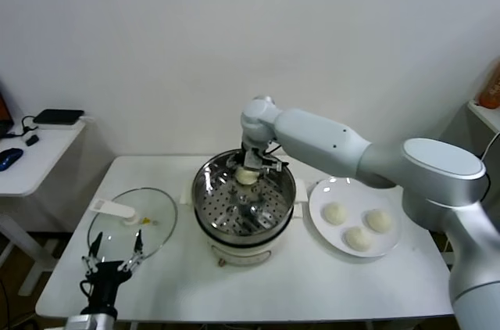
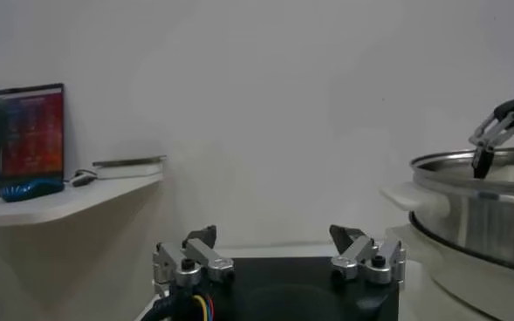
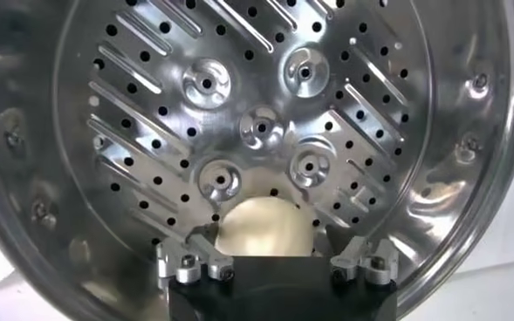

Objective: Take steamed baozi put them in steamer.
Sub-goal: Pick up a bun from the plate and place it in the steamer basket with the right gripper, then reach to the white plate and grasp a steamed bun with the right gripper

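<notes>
One cream-white baozi (image 1: 247, 177) (image 3: 263, 225) lies on the perforated floor at the far side of the shiny steel steamer (image 1: 200, 197) (image 3: 152, 105). My right gripper (image 1: 251, 164) (image 3: 274, 240) hangs low inside the basket, open, its fingers standing either side of that bun with small gaps. Three more baozi (image 1: 335, 213) (image 1: 379, 220) (image 1: 358, 238) rest on the white plate (image 1: 326, 191) to the right of the steamer. My left gripper (image 1: 117, 245) (image 2: 274, 235) is parked open near the table's front left corner, holding nothing.
A flat glass lid (image 1: 148, 209) with a white handle (image 1: 113, 207) lies left of the steamer, just beyond the left gripper. A white side desk (image 1: 31, 154) stands at far left and a shelf with an orange bottle (image 1: 492, 84) at far right.
</notes>
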`<action>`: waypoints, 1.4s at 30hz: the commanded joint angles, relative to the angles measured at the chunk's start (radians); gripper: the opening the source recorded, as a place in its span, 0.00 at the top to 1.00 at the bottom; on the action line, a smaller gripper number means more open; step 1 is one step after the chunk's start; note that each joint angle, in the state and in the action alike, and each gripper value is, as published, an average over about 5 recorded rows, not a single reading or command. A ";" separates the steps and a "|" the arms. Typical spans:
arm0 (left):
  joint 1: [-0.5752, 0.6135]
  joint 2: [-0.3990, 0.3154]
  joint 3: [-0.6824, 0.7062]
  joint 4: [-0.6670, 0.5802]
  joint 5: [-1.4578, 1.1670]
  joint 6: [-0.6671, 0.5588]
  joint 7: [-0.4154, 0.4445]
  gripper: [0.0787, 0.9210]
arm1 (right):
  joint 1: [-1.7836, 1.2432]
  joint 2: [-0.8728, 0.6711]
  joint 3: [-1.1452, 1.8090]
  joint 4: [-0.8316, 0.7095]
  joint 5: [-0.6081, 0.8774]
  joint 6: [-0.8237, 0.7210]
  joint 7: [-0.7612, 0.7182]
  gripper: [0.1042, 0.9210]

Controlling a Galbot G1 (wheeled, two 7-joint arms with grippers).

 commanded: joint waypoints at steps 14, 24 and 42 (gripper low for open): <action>-0.013 -0.015 0.007 -0.031 0.009 0.022 0.001 0.12 | 0.329 -0.208 -0.206 0.249 0.438 -0.050 -0.096 0.12; -0.005 -0.025 0.024 -0.089 0.007 0.046 0.004 0.12 | 0.523 -0.445 -0.453 0.267 0.854 -0.432 -0.071 0.12; -0.014 -0.017 0.039 -0.105 0.034 0.050 0.009 0.12 | 0.276 -0.697 -0.375 0.264 0.928 -0.759 0.037 0.12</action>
